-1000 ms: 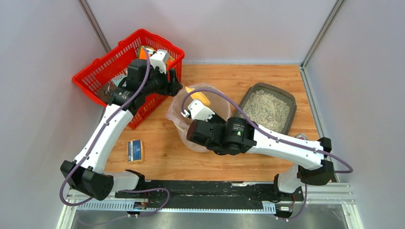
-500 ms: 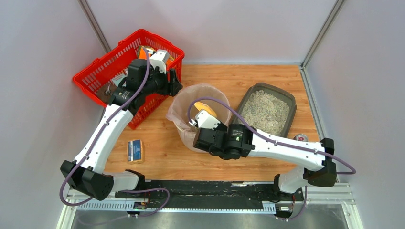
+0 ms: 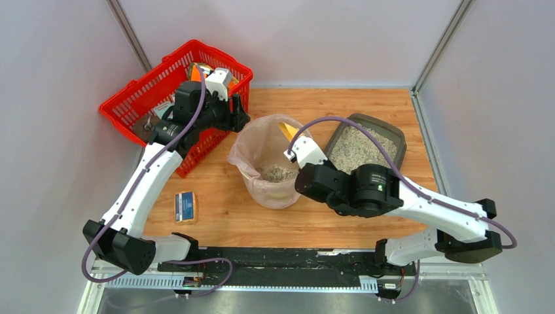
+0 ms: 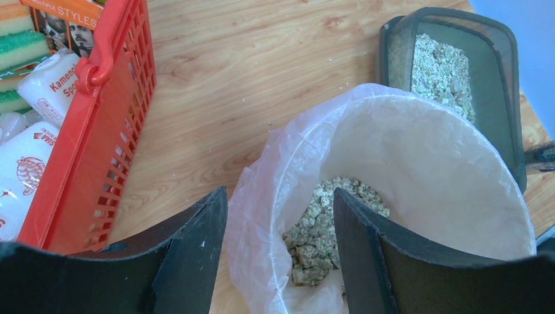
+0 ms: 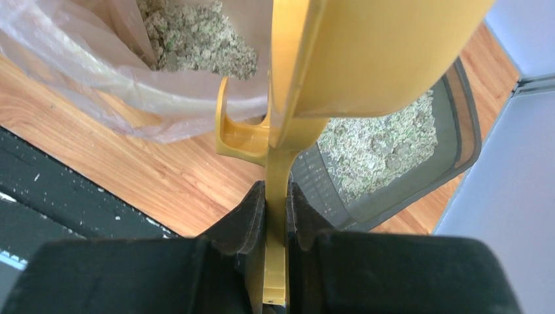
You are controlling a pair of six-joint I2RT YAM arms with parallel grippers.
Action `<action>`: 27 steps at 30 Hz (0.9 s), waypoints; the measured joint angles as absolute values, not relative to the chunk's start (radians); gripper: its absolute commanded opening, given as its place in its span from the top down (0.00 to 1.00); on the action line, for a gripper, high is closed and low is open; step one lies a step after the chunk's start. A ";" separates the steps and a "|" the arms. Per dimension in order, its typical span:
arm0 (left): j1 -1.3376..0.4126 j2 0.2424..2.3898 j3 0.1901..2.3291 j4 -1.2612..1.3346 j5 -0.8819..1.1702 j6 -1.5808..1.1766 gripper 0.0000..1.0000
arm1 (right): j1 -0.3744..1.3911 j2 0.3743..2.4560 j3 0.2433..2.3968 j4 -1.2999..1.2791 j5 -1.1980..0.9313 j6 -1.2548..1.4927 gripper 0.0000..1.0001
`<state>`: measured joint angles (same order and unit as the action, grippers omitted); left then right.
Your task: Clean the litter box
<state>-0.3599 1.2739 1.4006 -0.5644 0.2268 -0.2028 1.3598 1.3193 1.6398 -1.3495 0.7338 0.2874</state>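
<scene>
The litter box (image 3: 366,152), a dark grey tray of pale gravelly litter, lies at the back right; it also shows in the left wrist view (image 4: 458,65) and the right wrist view (image 5: 393,137). My right gripper (image 3: 292,145) (image 5: 277,196) is shut on the handle of a yellow scoop (image 3: 286,129) (image 5: 366,52), held over the gap between the beige bin (image 3: 252,171) and the litter box. Litter clumps (image 3: 278,173) (image 4: 327,222) lie in the bin's clear bag. My left gripper (image 3: 239,112) (image 4: 280,203) is open at the bin's far left rim, the bag edge between its fingers.
A red mesh basket (image 3: 150,98) with packaged goods stands at the back left, right behind my left wrist. A blue and yellow packet (image 3: 186,207) lies on the wooden table at the front left. A small object (image 3: 412,188) sits by the litter box's near right corner.
My right arm has moved the scoop right, toward the litter box. The clumps in the bin now show. My left arm has not moved.
</scene>
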 measured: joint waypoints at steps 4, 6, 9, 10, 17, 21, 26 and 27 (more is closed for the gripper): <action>-0.360 1.274 1.401 -0.564 0.227 -0.203 0.32 | 1.345 1.266 1.564 -1.351 0.694 0.295 0.94; -0.360 1.274 1.401 -0.564 0.227 -0.203 0.32 | 1.335 1.269 1.515 -1.350 0.661 0.300 0.94; -0.360 1.274 1.401 -0.564 0.227 -0.203 0.32 | 1.323 1.295 1.455 -1.348 0.612 0.301 0.94; -0.360 1.274 1.401 -0.564 0.227 -0.203 0.32 | 1.319 1.302 1.446 -1.340 0.607 0.301 0.94; -0.360 1.274 1.401 -0.564 0.227 -0.203 0.32 | 1.301 1.306 1.462 -1.319 0.581 0.291 0.94; -0.360 1.274 1.401 -0.564 0.231 -0.202 0.32 | 1.299 1.301 1.528 -1.300 0.560 0.278 0.92; -0.360 1.274 1.400 -0.564 0.234 -0.202 0.32 | 1.225 1.225 1.560 -1.210 0.472 0.271 0.93; -0.360 1.274 1.400 -0.564 0.234 -0.202 0.32 | 1.191 1.207 1.559 -1.195 0.448 0.272 0.94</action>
